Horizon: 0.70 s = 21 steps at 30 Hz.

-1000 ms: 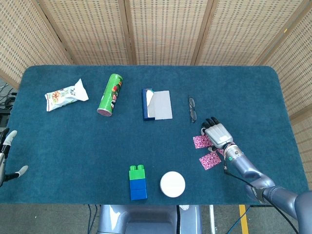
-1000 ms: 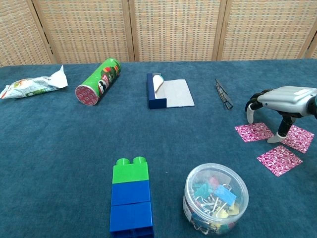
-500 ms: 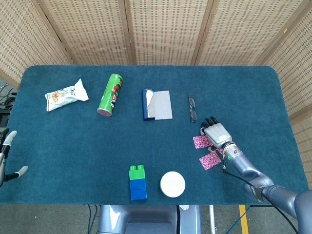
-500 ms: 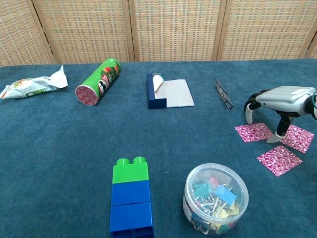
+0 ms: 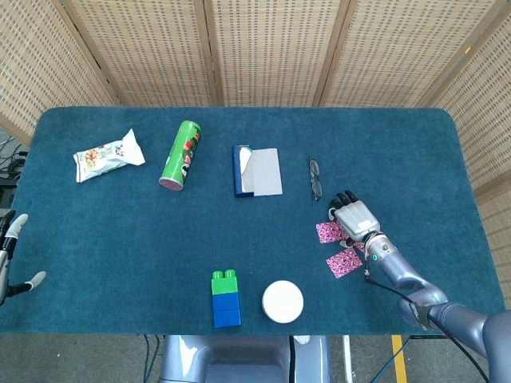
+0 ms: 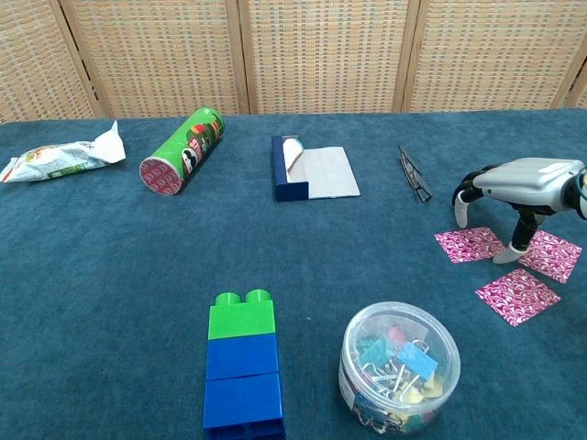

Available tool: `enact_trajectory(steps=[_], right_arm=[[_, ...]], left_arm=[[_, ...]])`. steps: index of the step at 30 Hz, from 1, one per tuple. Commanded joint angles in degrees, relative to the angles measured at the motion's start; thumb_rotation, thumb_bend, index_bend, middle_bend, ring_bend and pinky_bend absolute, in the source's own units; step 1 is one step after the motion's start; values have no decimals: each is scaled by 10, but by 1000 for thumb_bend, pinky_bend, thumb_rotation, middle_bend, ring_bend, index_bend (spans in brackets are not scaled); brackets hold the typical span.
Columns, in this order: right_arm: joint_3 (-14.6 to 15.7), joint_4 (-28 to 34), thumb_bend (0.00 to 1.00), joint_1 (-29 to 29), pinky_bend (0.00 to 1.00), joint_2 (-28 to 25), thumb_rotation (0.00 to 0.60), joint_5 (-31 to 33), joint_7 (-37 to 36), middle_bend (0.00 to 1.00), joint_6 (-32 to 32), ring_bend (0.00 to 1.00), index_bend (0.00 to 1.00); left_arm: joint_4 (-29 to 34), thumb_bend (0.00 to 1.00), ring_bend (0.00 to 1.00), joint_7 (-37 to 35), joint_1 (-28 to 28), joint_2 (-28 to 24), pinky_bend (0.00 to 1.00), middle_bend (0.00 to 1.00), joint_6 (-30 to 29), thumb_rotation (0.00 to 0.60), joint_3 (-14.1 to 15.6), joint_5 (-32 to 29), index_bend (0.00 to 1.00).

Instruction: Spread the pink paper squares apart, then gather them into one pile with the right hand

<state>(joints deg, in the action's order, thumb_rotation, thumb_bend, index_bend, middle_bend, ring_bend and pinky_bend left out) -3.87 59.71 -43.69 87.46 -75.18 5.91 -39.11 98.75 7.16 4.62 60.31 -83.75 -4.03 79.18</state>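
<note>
Right hand (image 6: 523,197) arches palm-down over the pink paper squares (image 6: 510,263), holding nothing, fingertips spread and lowered toward the sheets, probably so it can slide them. Three squares lie apart on the desk (image 6: 110,302) near its right edge, so spreading looks done and gathering remains.

Glasses (image 5: 314,178) sit folded just beyond the hand. Further out on its thumb side: a blue notebook (image 5: 257,171), a green chip can (image 5: 180,154), and a snack bag (image 5: 107,155). Nearer the robot, a tub of binder clips (image 6: 399,366) beside stacked green-and-blue blocks (image 6: 242,373).
</note>
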Motion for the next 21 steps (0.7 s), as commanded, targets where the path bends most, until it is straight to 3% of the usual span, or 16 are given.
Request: enact_trajectory(steps=[1,13,21], right_arm=[[0,-1,208,1,7,1,600,1,1,176,0,0,344],[2,-4,208,4,7,3,600,5,1,177,1,0,354],[5,-9,234,7,7,6,600,2,-3,190,-1,0,418]], left_arm=[[-1,176,0,0,0,0,0,0,0,600,0,0,35],[0,176,0,1,0,1,0,0,0,600,0,0,36],[0,176,0,2,0,1,0,0,0,600,0,0,35]])
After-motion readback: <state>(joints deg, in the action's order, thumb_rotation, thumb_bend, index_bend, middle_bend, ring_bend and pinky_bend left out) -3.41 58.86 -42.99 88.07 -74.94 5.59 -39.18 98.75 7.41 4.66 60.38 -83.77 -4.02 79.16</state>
